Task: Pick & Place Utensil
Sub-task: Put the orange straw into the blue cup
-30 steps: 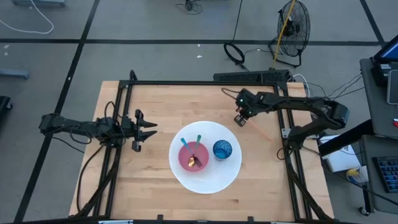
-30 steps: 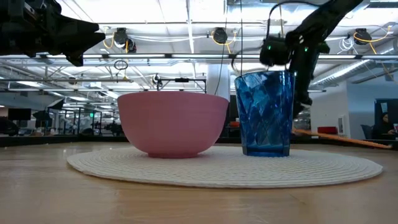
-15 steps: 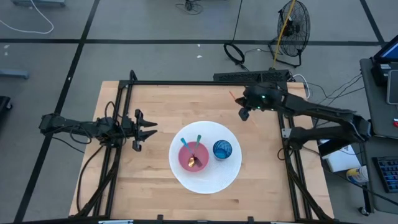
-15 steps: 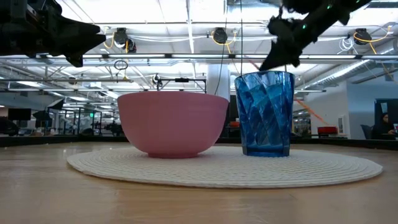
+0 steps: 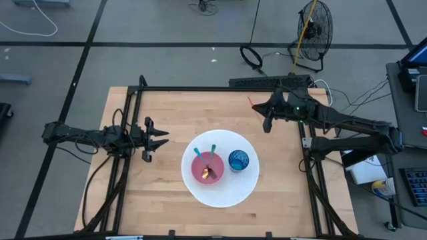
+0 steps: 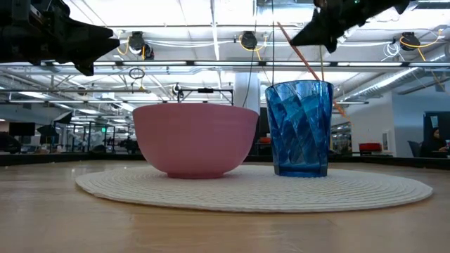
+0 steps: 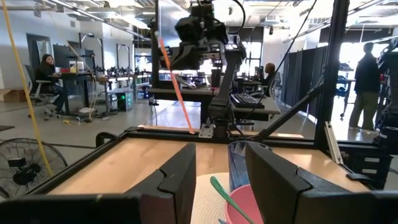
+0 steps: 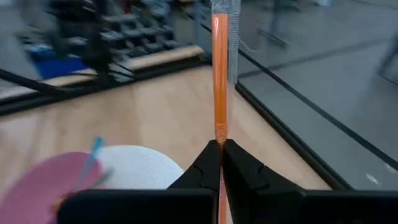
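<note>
Orange stick lifted, not yet placed.
Right gripper (image 5: 267, 115) pinches the orange utensil (image 6: 304, 60) beyond the blue cup (image 5: 238, 160); left gripper (image 5: 159, 139) waits spread.

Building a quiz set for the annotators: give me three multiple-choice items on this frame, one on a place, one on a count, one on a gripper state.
1. Where does the blue cup stand?
A. on the white mat, beside the pink bowl
B. inside the pink bowl
C. on bare wood, near the left arm

2. How many utensils lie in the pink bowl?
A. none
B. two
C. six

3. What is the right gripper doing?
A. hanging open and empty
B. shut on the orange stick
C. shut on the cup's rim

Answers:
1 A: the high view shows the cup on the white mat next to the bowl.
2 B: two teal handles show in the bowl.
3 B: the right wrist view shows the fingers pinching the orange stick, lifted above the table.
</note>
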Tool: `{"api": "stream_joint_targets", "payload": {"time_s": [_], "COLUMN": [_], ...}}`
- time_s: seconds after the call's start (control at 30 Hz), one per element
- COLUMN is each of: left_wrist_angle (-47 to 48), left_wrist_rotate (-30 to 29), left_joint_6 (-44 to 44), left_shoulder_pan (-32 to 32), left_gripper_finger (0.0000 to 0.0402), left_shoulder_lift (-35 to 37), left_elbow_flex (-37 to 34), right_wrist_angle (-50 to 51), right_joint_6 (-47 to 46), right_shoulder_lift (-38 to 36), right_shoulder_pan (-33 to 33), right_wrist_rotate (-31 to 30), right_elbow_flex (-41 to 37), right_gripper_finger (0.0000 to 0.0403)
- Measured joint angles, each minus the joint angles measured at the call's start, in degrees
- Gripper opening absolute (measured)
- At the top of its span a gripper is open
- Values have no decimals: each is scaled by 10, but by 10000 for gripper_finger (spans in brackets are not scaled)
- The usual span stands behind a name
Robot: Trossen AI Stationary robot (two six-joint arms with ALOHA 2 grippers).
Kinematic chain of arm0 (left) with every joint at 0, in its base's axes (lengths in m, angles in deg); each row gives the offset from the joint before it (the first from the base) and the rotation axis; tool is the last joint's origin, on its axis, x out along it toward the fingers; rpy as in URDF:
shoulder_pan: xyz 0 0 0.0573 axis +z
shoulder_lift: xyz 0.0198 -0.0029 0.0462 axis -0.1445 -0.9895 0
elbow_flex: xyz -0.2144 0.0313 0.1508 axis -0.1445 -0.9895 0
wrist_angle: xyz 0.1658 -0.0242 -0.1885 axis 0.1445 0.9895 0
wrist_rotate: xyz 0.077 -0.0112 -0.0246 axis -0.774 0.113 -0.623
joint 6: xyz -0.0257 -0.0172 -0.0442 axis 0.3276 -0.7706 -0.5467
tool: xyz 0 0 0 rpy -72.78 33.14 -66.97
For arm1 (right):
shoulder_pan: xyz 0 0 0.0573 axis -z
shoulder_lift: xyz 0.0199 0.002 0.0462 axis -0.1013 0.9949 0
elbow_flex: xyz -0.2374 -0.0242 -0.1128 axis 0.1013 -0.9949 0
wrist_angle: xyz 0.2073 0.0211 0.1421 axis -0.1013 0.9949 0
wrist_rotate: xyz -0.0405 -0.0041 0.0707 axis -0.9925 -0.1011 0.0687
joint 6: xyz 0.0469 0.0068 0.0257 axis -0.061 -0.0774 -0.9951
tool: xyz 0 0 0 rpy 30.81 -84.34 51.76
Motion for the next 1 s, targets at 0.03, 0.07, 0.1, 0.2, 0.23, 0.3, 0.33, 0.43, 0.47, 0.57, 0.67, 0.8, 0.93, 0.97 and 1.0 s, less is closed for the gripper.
{"api": "stream_joint_targets", "payload": {"time_s": [0.03, 0.07, 0.1, 0.2, 0.23, 0.3, 0.33, 0.43, 0.47, 0.57, 0.67, 0.8, 0.93, 0.97, 1.0], "left_wrist_angle": [0, 0, 0, 0, 0, 0, 0, 0, 0, 0, 0, 0, 0, 0, 0], "left_wrist_rotate": [0, 0, 0, 0, 0, 0, 0, 0, 0, 0, 0, 0, 0, 0, 0], "left_joint_6": [0, 0, 0, 0, 0, 0, 0, 0, 0, 0, 0, 0, -1, -1, -1], "left_shoulder_pan": [0, 0, 0, 0, 0, 0, 0, 0, 0, 0, 0, 0, 0, 0, 0], "left_gripper_finger": [145, 145, 145, 145, 145, 145, 145, 145, 145, 145, 145, 145, 145, 145, 145], "left_shoulder_lift": [0, 0, 0, 0, 0, 0, 0, 0, 0, 0, 0, 0, 0, 0, 0], "left_elbow_flex": [0, 0, 0, 0, 0, 0, 0, 0, 0, 0, 0, 0, 0, 0, 0], "right_wrist_angle": [-11, -21, -31, -68, -79, -100, -109, -133, -142, -178, -255, -363, -419, -432, -449], "right_joint_6": [4, 7, 8, 13, 16, 17, 17, 21, 21, 21, 5, -36, -43, -43, -43], "right_shoulder_lift": [0, 0, 0, 0, 0, 0, 0, 0, 0, 0, 0, 7, 18, 23, 28], "right_shoulder_pan": [-5, -9, -13, -24, -27, -36, -40, -52, -56, -68, -86, -116, -146, -151, -155], "right_wrist_rotate": [7, 17, 28, 61, 71, 86, 92, 118, 127, 165, 228, 273, 266, 266, 266], "right_elbow_flex": [0, 0, 0, 0, 0, 0, 0, 0, 0, 0, -9, -39, -77, -87, -98], "right_gripper_finger": [2, 2, 2, 2, 2, 2, 2, 2, 2, 2, 2, 2, 2, 2, 2]}}
